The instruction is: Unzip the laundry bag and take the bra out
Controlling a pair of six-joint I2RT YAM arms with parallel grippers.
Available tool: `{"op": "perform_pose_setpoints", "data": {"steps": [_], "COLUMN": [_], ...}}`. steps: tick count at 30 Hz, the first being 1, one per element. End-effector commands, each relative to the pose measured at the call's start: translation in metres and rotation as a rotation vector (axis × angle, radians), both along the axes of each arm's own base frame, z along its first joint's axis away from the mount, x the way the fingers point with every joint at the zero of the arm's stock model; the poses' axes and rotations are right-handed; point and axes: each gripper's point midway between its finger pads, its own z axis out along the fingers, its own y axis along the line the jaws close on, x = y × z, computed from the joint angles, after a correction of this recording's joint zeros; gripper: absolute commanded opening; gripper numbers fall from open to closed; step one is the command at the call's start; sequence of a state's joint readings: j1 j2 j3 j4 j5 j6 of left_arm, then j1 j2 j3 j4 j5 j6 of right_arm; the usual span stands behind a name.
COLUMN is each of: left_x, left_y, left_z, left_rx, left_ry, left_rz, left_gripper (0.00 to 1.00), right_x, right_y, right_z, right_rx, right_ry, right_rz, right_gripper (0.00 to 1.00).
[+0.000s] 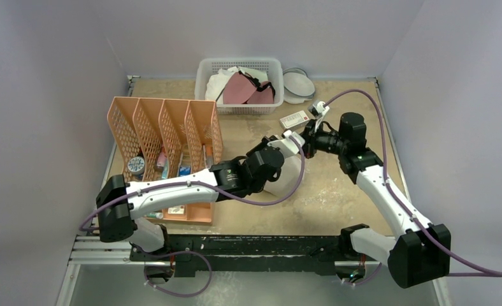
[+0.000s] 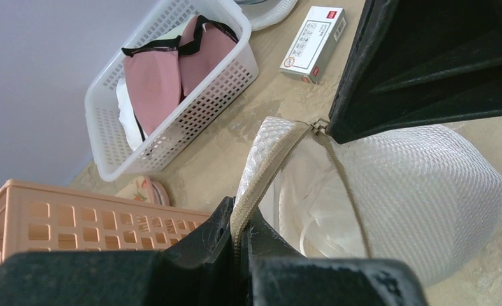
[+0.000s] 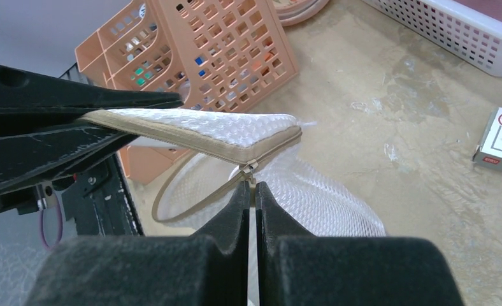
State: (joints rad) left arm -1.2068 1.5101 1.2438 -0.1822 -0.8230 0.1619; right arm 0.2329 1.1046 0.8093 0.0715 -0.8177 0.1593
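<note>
The laundry bag (image 1: 288,177) is a white mesh dome on the table's middle, partly under my left gripper. Its beige zip is open along much of the rim, and the flat lid (image 3: 236,127) is lifted. My left gripper (image 2: 241,213) is shut on the lid's zip edge (image 2: 267,159). My right gripper (image 3: 249,186) is shut on the zip pull (image 3: 251,169) at the end of the open stretch. The two grippers meet over the bag in the top view, left (image 1: 281,145) and right (image 1: 304,136). The bra (image 2: 312,217) shows as pale fabric with thin straps inside the opening.
A white basket (image 1: 267,67) at the back holds rose-mauve cups (image 1: 239,89) and white cloth. White blue-rimmed mesh bags lie to its right. A small red-and-white box (image 1: 294,118) lies near the right gripper. An orange file rack (image 1: 165,134) stands at the left.
</note>
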Motion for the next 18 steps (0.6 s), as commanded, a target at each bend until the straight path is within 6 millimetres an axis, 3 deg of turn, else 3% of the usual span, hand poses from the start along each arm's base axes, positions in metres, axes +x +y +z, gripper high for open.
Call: {"op": "perform_pose_setpoints", "data": {"steps": [1, 8, 12, 18], "left_x": [-0.002, -0.025, -0.036, -0.043], "left_y": [0.014, 0.005, 0.003, 0.002], "left_z": [0.047, 0.044, 0.057, 0.066], "left_rx": [-0.079, -0.061, -0.112, -0.171], "left_ry": [-0.077, -0.065, -0.063, -0.069], "left_rz": [0.006, -0.223, -0.305, -0.345], "left_gripper": [0.00, 0.00, 0.00, 0.00], "right_x": [0.014, 0.035, 0.041, 0.037], "right_y": [-0.009, -0.018, -0.020, -0.001], "right_z": [0.009, 0.009, 0.006, 0.000], "right_rx": [-0.039, -0.075, -0.086, -0.046], "right_ry": [-0.050, -0.069, -0.082, -0.091], "right_rz": [-0.080, -0.166, -0.178, -0.034], "right_gripper": [0.02, 0.02, 0.03, 0.10]}}
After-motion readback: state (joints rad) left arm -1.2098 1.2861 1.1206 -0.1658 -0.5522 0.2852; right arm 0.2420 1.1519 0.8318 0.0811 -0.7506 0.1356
